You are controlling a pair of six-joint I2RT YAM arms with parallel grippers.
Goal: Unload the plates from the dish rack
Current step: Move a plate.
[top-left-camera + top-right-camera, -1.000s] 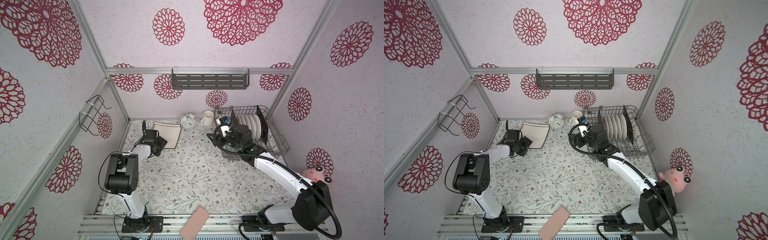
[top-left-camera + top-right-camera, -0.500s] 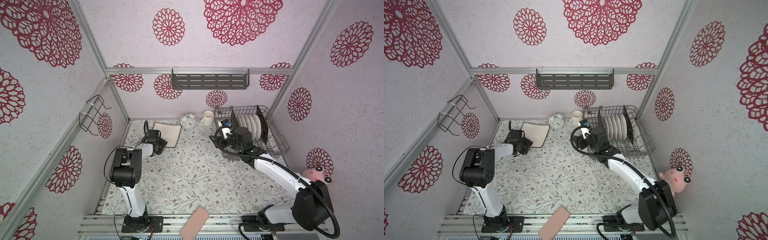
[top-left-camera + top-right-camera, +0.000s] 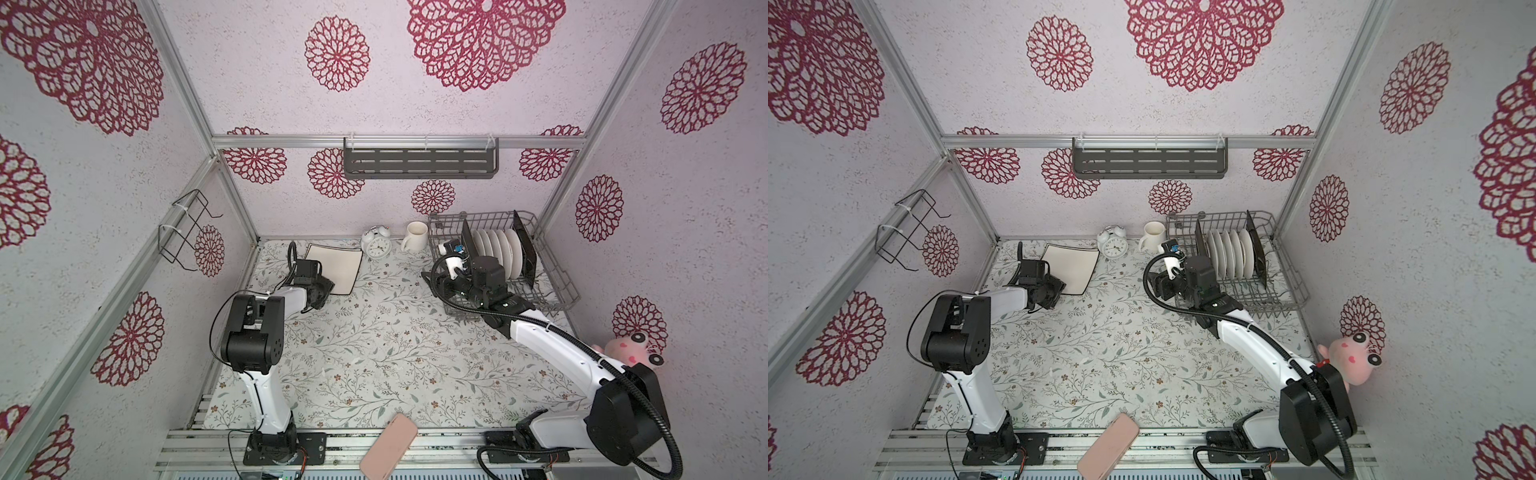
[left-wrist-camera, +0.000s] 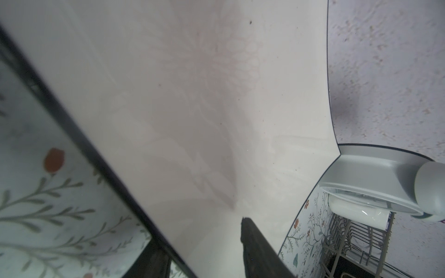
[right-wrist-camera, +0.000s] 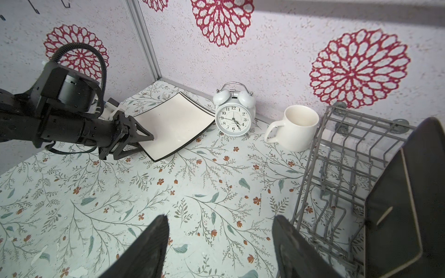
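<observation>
A square cream plate [image 3: 337,266] with a black rim lies on the table at the back left. My left gripper [image 3: 328,286] is part open around its near corner. In the left wrist view one finger [image 4: 255,243] rests on the plate's face [image 4: 192,108] and the other sits under the rim. The grey wire dish rack [image 3: 557,286] stands at the back right. It holds several round white plates [image 3: 498,249] upright between two black-backed square plates [image 3: 466,241]. My right gripper [image 5: 220,217] hangs open and empty over the table, just left of the rack [image 5: 337,154].
A white alarm clock [image 3: 376,245] and a white mug [image 3: 415,236] stand by the back wall between plate and rack. A pink flat case [image 3: 388,444] lies at the front edge, a pink plush [image 3: 631,349] at the right. A shelf [image 3: 419,158] and wire holder [image 3: 185,232] hang on the walls.
My left gripper's jaws have narrowed around the square plate's corner and that arm's elbow has lifted and shifted right. The plate and the right arm have barely moved.
</observation>
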